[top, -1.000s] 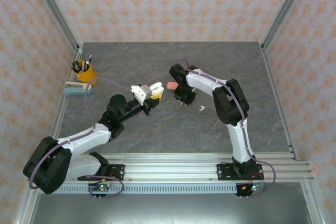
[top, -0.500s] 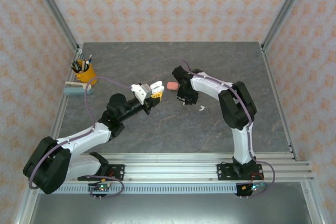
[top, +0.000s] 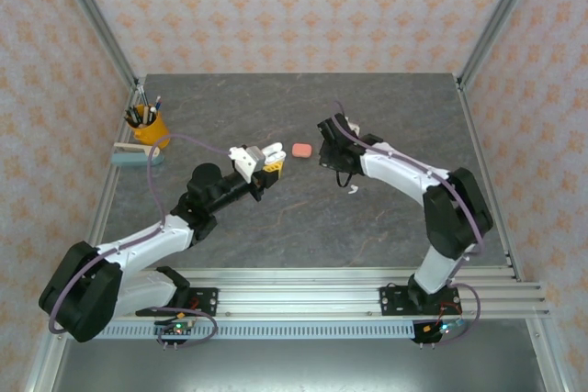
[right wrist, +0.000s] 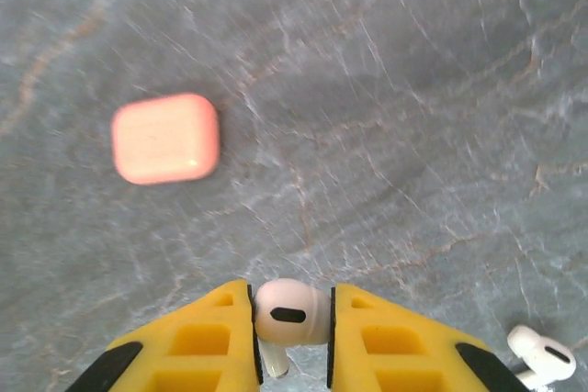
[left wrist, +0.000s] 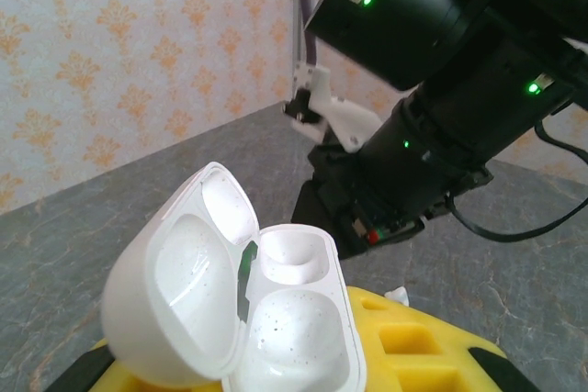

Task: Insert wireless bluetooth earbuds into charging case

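Right wrist: right gripper (right wrist: 292, 341) is pinching a white earbud (right wrist: 289, 311) between its jaws.
Left wrist: left gripper (left wrist: 276, 369) is clamping the open case (left wrist: 248, 309).

- White earbud (right wrist: 288, 312), pinched in the right hand (right wrist: 289, 298): stem tip just above the lower edge; in the top view it is too small to tell from the hand.
- Second white earbud (right wrist: 542, 362) on the table (right wrist: 413, 89): stem cropped (lower right corner).
- Pink case (right wrist: 165, 138): blurred, seam unreadable.
- Open white case (left wrist: 234, 300): base cut off below; it hides much of the left hand (left wrist: 262, 337) carrying it.
- Right arm (left wrist: 441, 89): cropped at the top and right edges.
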